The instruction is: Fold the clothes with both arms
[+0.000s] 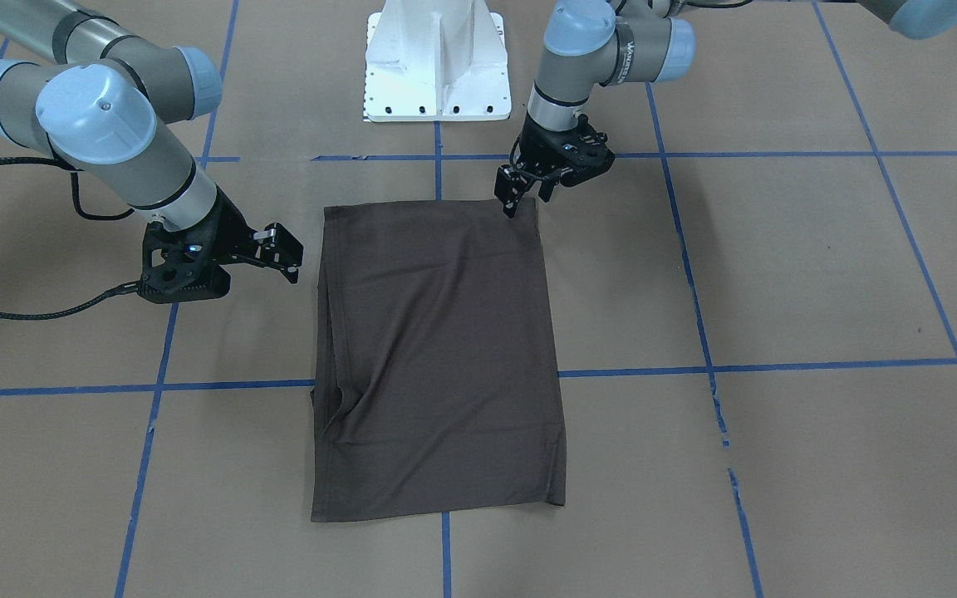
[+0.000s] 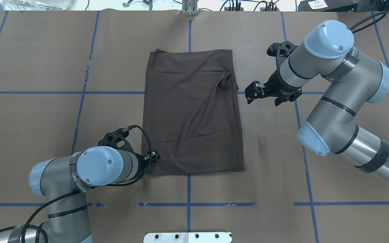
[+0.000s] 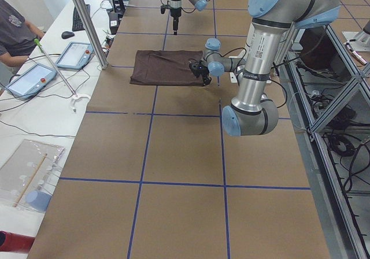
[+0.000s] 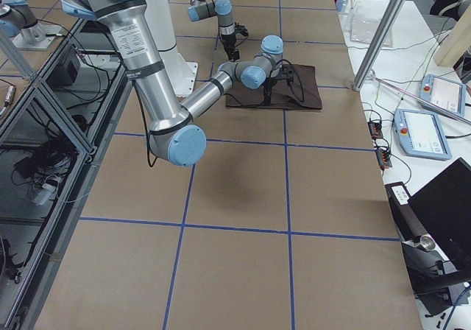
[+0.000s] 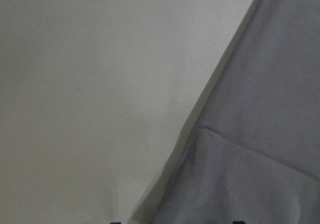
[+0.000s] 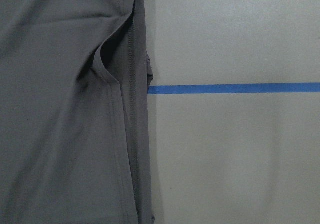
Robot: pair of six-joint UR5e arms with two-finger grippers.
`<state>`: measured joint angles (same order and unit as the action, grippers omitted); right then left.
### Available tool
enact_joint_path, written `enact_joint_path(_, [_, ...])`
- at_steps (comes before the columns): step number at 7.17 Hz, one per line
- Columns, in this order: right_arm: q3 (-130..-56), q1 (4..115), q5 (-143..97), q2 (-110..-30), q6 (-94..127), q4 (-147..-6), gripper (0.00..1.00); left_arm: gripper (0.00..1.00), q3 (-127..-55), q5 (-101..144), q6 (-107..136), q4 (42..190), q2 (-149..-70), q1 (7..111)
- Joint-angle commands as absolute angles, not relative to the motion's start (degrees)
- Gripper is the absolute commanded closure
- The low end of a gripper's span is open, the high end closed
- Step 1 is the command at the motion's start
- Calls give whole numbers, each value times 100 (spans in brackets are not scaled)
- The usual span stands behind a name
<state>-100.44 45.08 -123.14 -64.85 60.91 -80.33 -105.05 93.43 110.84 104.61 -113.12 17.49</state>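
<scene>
The dark brown T-shirt lies flat on the brown table, folded into a tall rectangle. Its collar, tags and logo are hidden. My left gripper is low at the shirt's corner nearest the robot on its left side. Its jaws are open and empty, one finger at the cloth edge. The left wrist view shows the shirt's edge running diagonally over bare table. My right gripper hovers just off the shirt's right edge, open and empty. The right wrist view shows a folded sleeve seam.
The white pedestal base stands at the robot's side of the table. Blue tape lines cross the brown surface. A side table with tablets and a metal post borders the far edge, with an operator nearby.
</scene>
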Motion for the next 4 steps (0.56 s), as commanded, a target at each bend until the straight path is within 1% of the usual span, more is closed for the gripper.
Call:
enact_joint_path(1, [-10046, 4509, -12313, -6486, 6091, -8033, 0, 32, -10485, 9343, 11109, 10459, -11329, 1731])
enact_joint_path(2, [-10046, 4509, -12313, -6495, 6091, -8033, 0, 53, -10485, 9343, 11109, 10459, -11338, 1731])
enact_joint_path(3, [-10055, 4509, -12313, -6495, 6091, -8033, 0, 80, -10485, 9343, 11109, 10459, -11338, 1731])
enact_joint_path(4, [-10055, 4509, -12313, -6486, 6100, -8033, 0, 100, -10485, 9334, 11109, 10459, -11338, 1731])
